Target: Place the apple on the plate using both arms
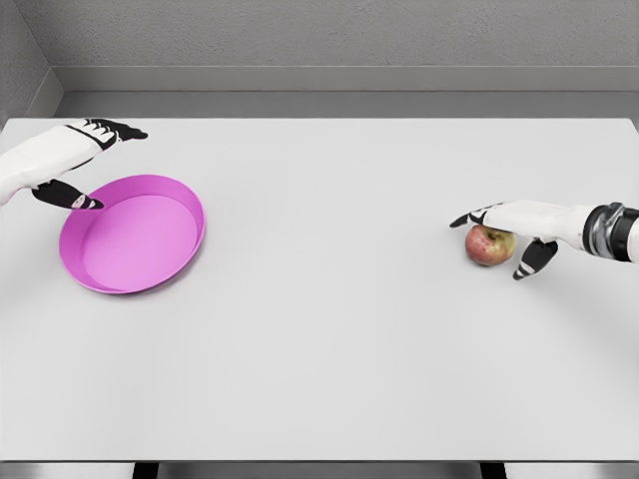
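Observation:
A red-yellow apple (488,246) sits on the white table (329,329) at the right. My right hand (504,237) reaches in from the right edge and hovers over it, fingers spread above and thumb down beside it; the fingers are not closed around the fruit. A pink plate (190,244) lies at the left, its far-left rim tilted up. My left hand (95,165) is at that rim, fingers extended above and thumb (75,197) touching the plate's upper-left edge, open.
The table's back edge is separated from a grey wall (349,40) by a strip of floor. The front edge (319,462) runs along the bottom of the view.

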{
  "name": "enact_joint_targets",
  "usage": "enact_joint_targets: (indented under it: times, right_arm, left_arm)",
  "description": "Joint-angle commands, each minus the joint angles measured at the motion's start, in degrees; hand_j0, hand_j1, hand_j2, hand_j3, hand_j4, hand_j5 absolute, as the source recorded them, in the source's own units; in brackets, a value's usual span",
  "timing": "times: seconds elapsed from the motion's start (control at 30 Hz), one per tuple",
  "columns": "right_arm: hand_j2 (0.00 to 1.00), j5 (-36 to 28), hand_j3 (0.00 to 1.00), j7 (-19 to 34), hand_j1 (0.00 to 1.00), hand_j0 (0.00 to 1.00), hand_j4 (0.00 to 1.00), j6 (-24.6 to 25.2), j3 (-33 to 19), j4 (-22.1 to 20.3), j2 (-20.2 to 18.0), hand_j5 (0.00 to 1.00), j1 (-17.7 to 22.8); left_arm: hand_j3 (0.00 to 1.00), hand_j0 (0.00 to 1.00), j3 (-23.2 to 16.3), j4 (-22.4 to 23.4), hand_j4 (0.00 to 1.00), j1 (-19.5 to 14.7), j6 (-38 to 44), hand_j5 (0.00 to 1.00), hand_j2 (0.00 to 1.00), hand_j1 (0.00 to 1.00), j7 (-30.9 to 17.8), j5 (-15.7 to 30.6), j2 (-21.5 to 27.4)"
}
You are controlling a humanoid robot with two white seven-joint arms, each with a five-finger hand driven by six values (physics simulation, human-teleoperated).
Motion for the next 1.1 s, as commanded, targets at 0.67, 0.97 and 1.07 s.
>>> enact_joint_targets:
  times: [0.67,0.97,1.07]
  right_arm:
    - [0.49,-0.1,0.49,0.2,0.49,0.49,0.49,0.0,-0.1,-0.3,0.0,0.49,-2.0]
    - [0.49,-0.1,0.49,0.2,0.49,0.49,0.49,0.0,-0.4,-2.9,-0.2,0.49,-4.0]
    - [0.49,-0.2,0.49,0.2,0.49,0.49,0.49,0.0,-0.5,-3.9,0.0,0.49,-4.5]
  left_arm:
    - [1.00,1.00,0.2,-0.4,1.00,0.2,0.1,1.00,1.00,1.00,0.0,0.4,0.5]
    - [1.00,1.00,0.2,-0.4,1.00,0.1,0.1,1.00,1.00,1.00,0.0,0.4,0.7]
    - [1.00,1.00,0.2,-0.4,1.00,0.2,0.1,1.00,1.00,1.00,0.1,0.4,0.8]
